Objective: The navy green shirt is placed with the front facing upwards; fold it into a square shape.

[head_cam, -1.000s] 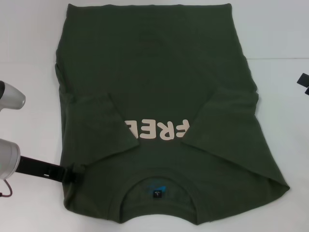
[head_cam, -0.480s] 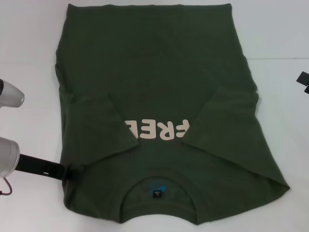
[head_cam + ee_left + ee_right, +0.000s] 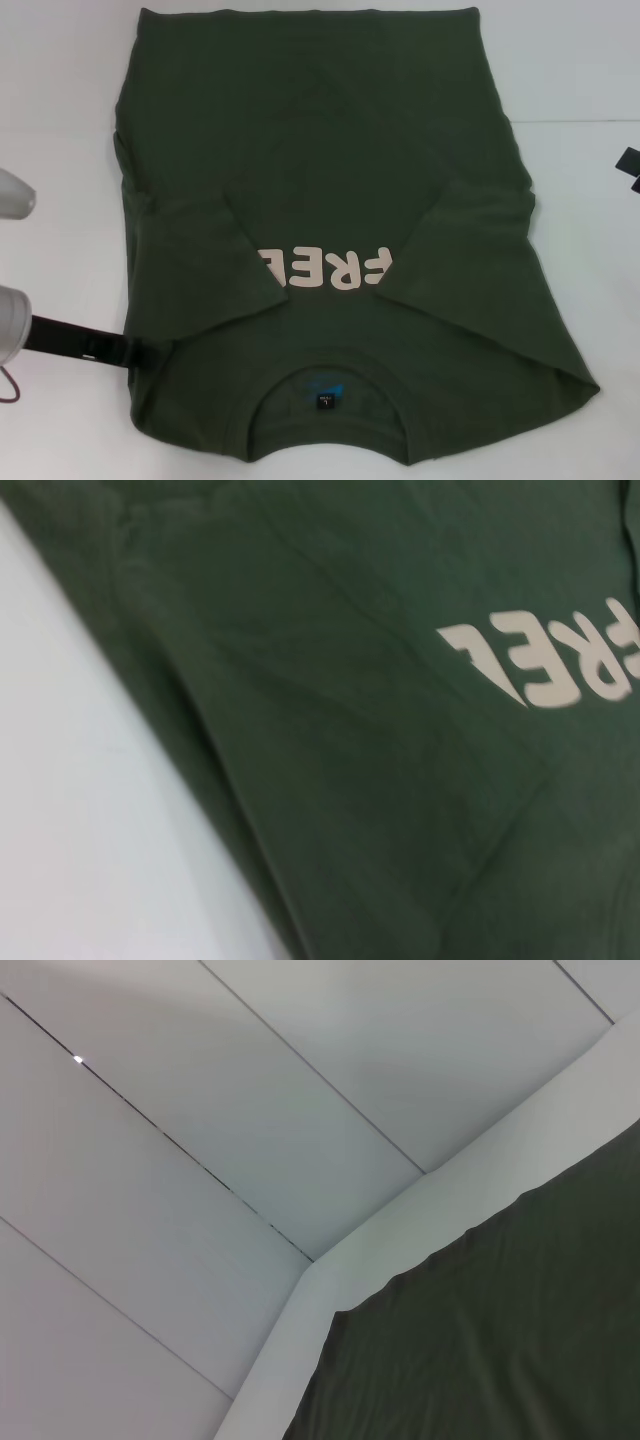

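Note:
The navy green shirt (image 3: 320,150) lies front up on the white table (image 3: 60,100), collar (image 3: 325,392) toward me. Both sleeves are folded inward over the chest, hiding the ends of the pale "FREE" lettering (image 3: 325,268). My left gripper (image 3: 140,352) lies low at the shirt's left edge near the shoulder, its black tip at the fabric's border. The left wrist view shows the shirt (image 3: 350,780) and the lettering (image 3: 560,665) from close by. My right gripper (image 3: 630,167) shows only as a black bit at the far right, off the cloth. The right wrist view catches one shirt corner (image 3: 500,1340).
Bare white table (image 3: 80,830) surrounds the shirt on the left and right. The shirt's hem reaches the far edge of the head view. Pale wall panels (image 3: 200,1110) rise beyond the table's far corner.
My left arm has slid a little to the left and its tip has drawn back toward the shirt's edge. The shirt has stayed flat and still. The right gripper has hardly moved.

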You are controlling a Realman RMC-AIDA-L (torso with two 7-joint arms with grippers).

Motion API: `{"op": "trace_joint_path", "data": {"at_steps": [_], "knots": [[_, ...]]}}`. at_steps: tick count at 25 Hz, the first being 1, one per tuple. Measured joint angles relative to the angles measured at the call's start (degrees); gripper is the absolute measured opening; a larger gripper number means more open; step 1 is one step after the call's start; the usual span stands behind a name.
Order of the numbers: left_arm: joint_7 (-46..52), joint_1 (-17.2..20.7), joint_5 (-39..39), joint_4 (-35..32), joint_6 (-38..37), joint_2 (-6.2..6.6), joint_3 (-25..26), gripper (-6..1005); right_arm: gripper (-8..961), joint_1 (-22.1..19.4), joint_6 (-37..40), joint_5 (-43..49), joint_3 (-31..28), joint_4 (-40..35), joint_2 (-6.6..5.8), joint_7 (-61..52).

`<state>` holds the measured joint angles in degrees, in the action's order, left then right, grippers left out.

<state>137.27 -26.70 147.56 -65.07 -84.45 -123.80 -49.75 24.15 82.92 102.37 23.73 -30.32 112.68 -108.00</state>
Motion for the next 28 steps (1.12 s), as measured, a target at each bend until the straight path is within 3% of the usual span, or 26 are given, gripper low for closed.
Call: {"op": "trace_joint_path", "data": {"at_steps": [4, 14, 18, 19, 24, 28], "knots": [[-0.1, 0.0, -0.4, 0.5, 0.0, 0.06, 3.5, 77, 945, 0.1, 0.3, 0.0, 0.1, 0.0, -0.17, -0.1], [-0.8, 0.0, -1.5, 2.9, -1.4, 0.95, 5.1, 46, 944, 0.3, 0.9, 1.3, 0.6, -0.6, -1.18, -4.5], [-2.4, 0.2, -4.1, 4.8, -2.9, 1.74, 8.3, 49, 944, 1.0, 4.1, 4.8, 0.8, -0.8, -3.51, -9.8], [-3.8, 0.0, -5.4, 6.5, -4.2, 2.48, 11.3, 49, 944, 1.1, 4.9, 5.7, 0.8, -0.8, -4.24, -11.4], [-5.3, -0.4, -7.0, 10.8, -5.6, 4.19, 16.1, 50, 944, 2.8, 8.3, 11.3, 0.8, -1.0, -7.59, -19.3], [-5.8, -0.3, -7.0, 12.3, -6.3, 4.71, 17.3, 51, 944, 4.9, 10.8, 19.7, 0.9, -2.8, -8.95, -26.0]]}}
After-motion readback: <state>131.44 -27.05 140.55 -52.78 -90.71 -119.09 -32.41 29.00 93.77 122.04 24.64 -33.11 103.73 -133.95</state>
